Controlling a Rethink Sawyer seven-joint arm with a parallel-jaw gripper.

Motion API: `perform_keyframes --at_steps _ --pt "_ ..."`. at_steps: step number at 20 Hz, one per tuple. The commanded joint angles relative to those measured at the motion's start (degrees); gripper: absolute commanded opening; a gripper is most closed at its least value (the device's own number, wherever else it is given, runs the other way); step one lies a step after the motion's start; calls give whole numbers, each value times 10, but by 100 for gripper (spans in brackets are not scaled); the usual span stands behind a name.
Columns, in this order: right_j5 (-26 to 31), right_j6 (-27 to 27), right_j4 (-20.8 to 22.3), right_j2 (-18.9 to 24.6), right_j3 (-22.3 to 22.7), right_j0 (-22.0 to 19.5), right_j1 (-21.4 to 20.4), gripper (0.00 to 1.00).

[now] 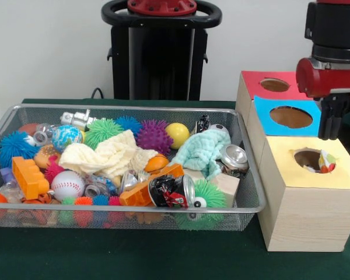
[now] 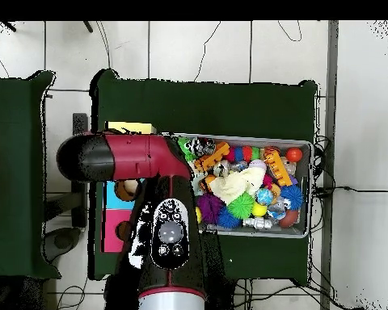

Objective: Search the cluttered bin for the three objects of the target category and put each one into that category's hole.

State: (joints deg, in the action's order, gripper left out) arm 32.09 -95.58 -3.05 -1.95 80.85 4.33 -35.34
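The wire mesh bin (image 1: 128, 108) stands on the green table, full of toys; it also shows in the overhead view (image 2: 309, 187). No confetti cloth shows among them. One confetti cloth piece (image 1: 326, 163) sits in the round hole (image 1: 308, 157) of the yellow-topped box (image 1: 291, 175), at the hole's right rim. My gripper (image 1: 333, 131) hangs just above and behind that hole, over the back of the yellow-topped box. It is shut. In the overhead view the arm (image 2: 171, 226) hides the gripper.
The blue-topped box (image 1: 267, 119) and the red-topped box (image 1: 252, 81) stand behind the yellow one. In the bin lie a cream cloth (image 1: 114, 153), a mint-green cloth (image 1: 205, 150), spiky balls, a baseball (image 1: 67, 184), crushed cans and orange bricks.
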Motion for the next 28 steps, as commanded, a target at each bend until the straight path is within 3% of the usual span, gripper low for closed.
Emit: perform_keyframes --at_steps 1,7,14,28 --pt "64 -84 19 -16 -19 -2 42 0" --pt "31 -88 13 -11 -18 0 67 0" --pt "17 -93 -19 24 -20 -17 94 0" --pt "-4 -85 -22 26 6 -19 80 0"
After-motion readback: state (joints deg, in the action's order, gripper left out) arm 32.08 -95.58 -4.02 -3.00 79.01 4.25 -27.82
